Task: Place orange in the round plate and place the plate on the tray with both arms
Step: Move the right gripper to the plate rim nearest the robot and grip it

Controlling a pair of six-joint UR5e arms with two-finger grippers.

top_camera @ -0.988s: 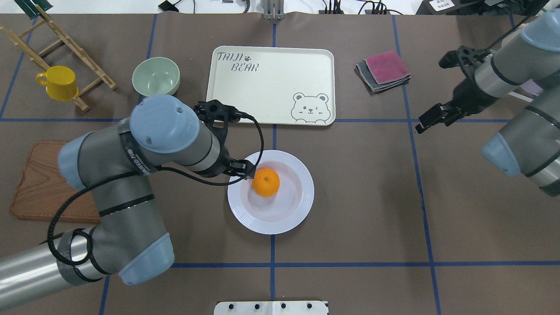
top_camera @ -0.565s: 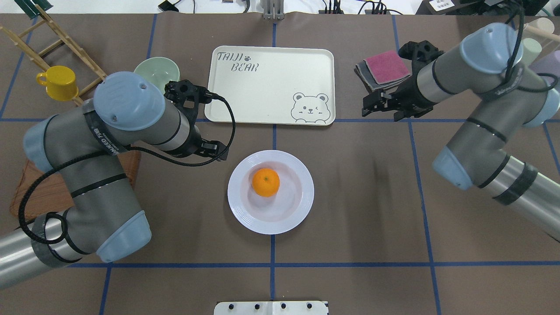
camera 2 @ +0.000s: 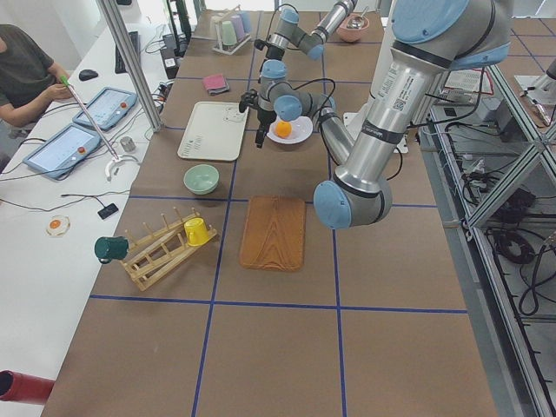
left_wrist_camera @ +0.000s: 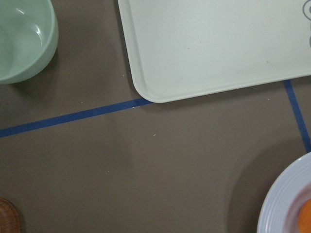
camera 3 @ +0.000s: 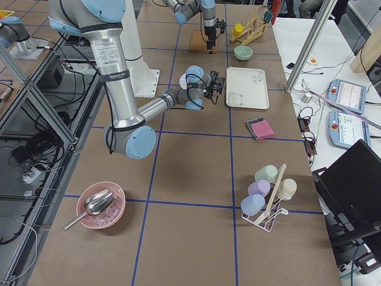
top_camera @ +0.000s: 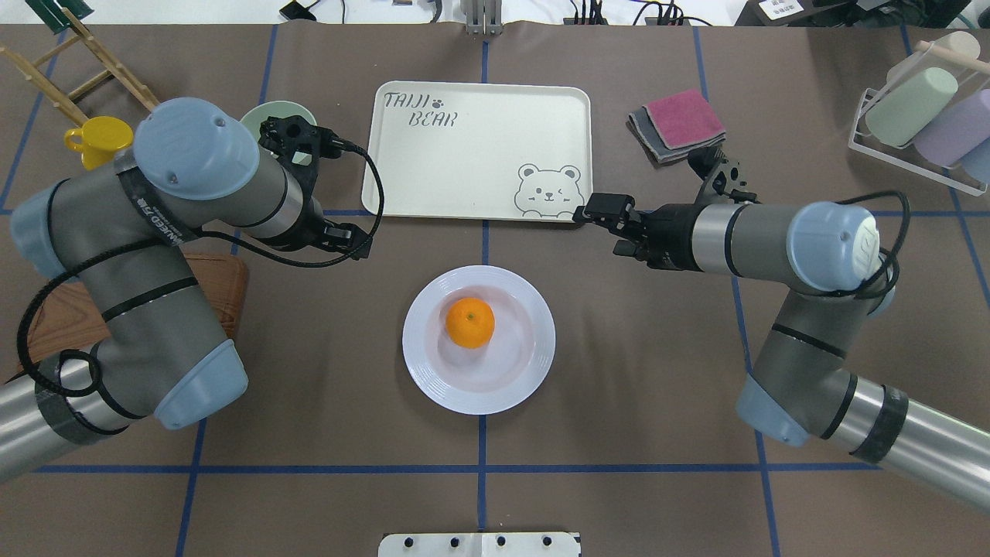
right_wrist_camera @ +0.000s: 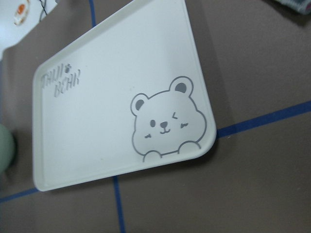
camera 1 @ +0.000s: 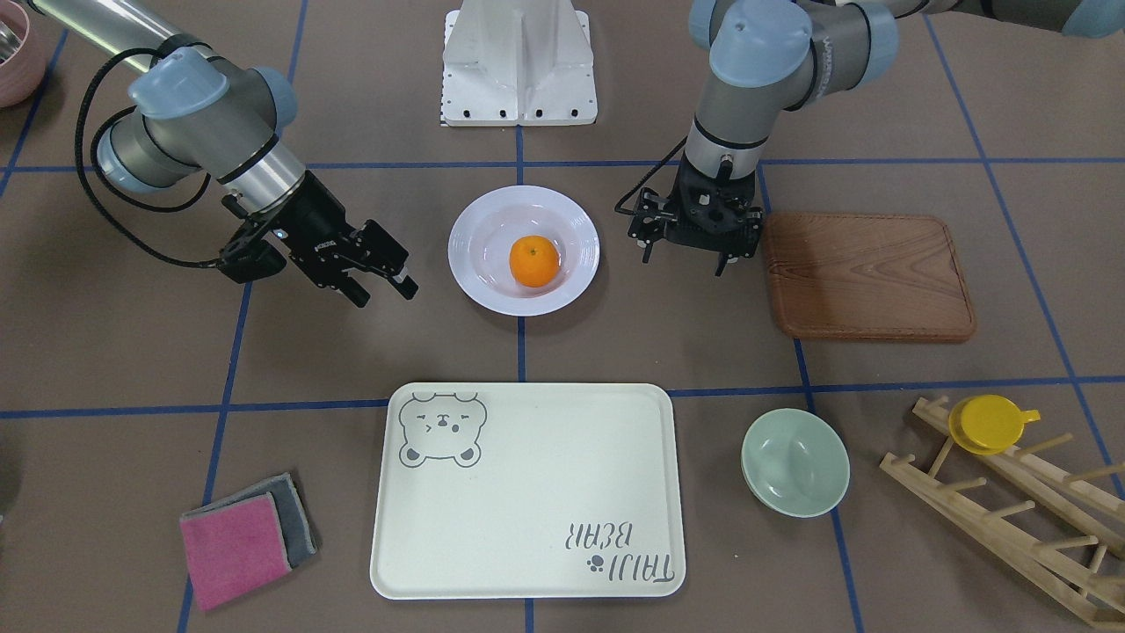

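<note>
The orange [top_camera: 469, 322] [camera 1: 533, 261] lies in the sunken centre of the white round plate [top_camera: 534, 363] [camera 1: 475, 264], which stands on the table nearer the robot than the cream bear tray [top_camera: 479, 147] [camera 1: 527, 492]. My left gripper [camera 1: 685, 259] [top_camera: 356, 241] hangs open and empty beside the plate's left side, apart from it. On the plate's right, my right gripper [camera 1: 384, 292] [top_camera: 603, 230] is open and empty, tilted toward the table near the tray's bear corner. The left wrist view catches the tray's corner [left_wrist_camera: 218, 43] and a piece of plate rim [left_wrist_camera: 286, 204].
A pale-green bowl [camera 1: 795, 462] stands left of the tray. The brown wooden board [camera 1: 866, 277] lies under my left arm. Folded pink and grey cloths [top_camera: 681, 124] sit right of the tray. A yellow cup [camera 1: 989, 422] hangs on a wooden rack, and a cup stand [top_camera: 928, 116] is far right.
My left gripper has drawn back from the orange, leftward off the plate. My right arm has swung in from the far right toward the plate's right side.
</note>
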